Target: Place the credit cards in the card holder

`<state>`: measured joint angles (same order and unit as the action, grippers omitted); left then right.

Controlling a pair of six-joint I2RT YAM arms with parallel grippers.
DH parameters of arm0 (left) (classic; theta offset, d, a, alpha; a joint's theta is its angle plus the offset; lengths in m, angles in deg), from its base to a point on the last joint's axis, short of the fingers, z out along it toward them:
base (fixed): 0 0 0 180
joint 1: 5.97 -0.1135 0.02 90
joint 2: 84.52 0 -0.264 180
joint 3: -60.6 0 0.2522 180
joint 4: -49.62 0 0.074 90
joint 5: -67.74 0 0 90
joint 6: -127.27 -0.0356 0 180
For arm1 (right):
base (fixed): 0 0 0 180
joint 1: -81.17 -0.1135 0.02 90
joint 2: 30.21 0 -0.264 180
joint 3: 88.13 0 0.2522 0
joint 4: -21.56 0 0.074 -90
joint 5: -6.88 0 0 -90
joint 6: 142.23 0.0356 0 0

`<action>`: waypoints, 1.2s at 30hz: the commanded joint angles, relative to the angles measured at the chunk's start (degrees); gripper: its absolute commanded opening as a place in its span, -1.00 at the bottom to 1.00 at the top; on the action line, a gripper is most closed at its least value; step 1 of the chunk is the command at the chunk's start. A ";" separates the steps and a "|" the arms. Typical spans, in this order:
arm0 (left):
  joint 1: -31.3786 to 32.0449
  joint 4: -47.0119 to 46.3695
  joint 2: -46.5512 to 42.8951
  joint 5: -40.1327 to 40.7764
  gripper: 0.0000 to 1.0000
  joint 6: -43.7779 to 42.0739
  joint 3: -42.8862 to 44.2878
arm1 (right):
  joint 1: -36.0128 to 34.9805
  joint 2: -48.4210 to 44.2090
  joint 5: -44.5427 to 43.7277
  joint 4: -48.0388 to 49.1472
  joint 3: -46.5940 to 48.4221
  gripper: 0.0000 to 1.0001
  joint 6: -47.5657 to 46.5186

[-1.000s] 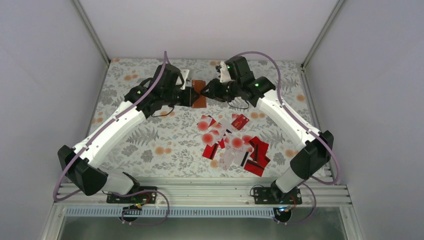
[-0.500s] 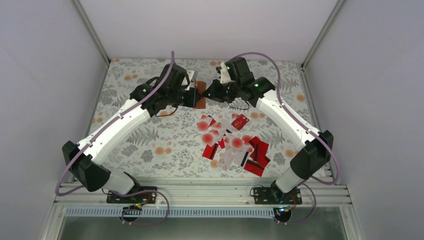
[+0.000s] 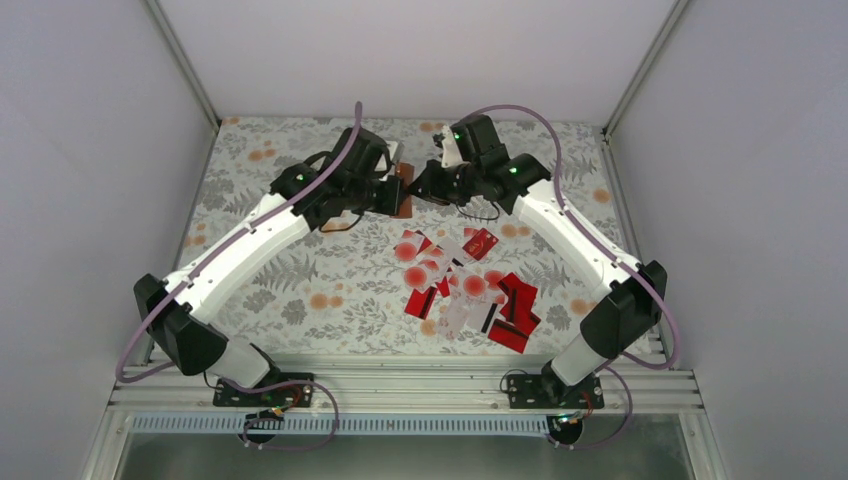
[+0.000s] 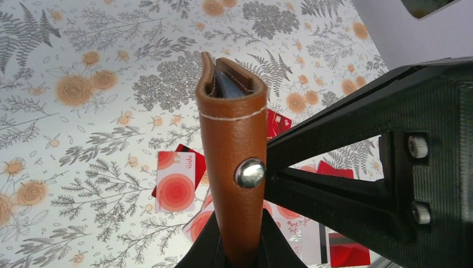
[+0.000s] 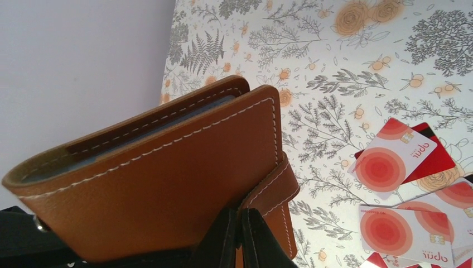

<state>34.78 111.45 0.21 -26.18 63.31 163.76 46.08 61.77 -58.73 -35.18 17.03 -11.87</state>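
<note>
The brown card holder (image 3: 403, 191) is held above the table at the back middle, between both grippers. My left gripper (image 3: 386, 196) is shut on its lower edge; in the left wrist view the card holder (image 4: 233, 139) stands edge-on, folded, snap stud facing me, pale inner pockets showing at its top, left gripper (image 4: 241, 254) below it. My right gripper (image 3: 420, 189) is shut on the card holder's strap (image 5: 278, 190); the right gripper (image 5: 240, 240) sits at the card holder's right side. The credit cards (image 3: 465, 285) lie scattered on the table, red and white-blotched.
The floral tablecloth (image 3: 290, 260) covers the table. White enclosure walls and metal posts (image 3: 180, 50) bound the back and sides. The right gripper's black body (image 4: 368, 167) fills the right of the left wrist view. Several cards (image 5: 396, 159) lie below the holder.
My left arm has moved right and back, and the card holder has stayed held up in much the same edge-on pose. The right gripper has stayed put on it.
</note>
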 commanded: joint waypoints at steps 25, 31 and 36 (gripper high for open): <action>-0.29 -7.07 -8.53 -2.41 -0.95 0.27 -8.71 | 12.63 -11.37 8.96 6.17 -22.97 0.05 -12.56; -2.16 -5.27 -8.22 -3.00 -0.95 0.03 -7.93 | 12.68 -13.05 24.43 11.40 -18.99 0.31 -14.94; -3.35 -4.02 -7.21 -4.30 -0.95 -0.21 -6.53 | 12.19 -12.31 29.52 12.91 -17.72 0.54 -15.63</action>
<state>32.20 106.05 -7.44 -28.96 63.60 155.09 58.54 49.32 -36.86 -24.80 -2.23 -25.95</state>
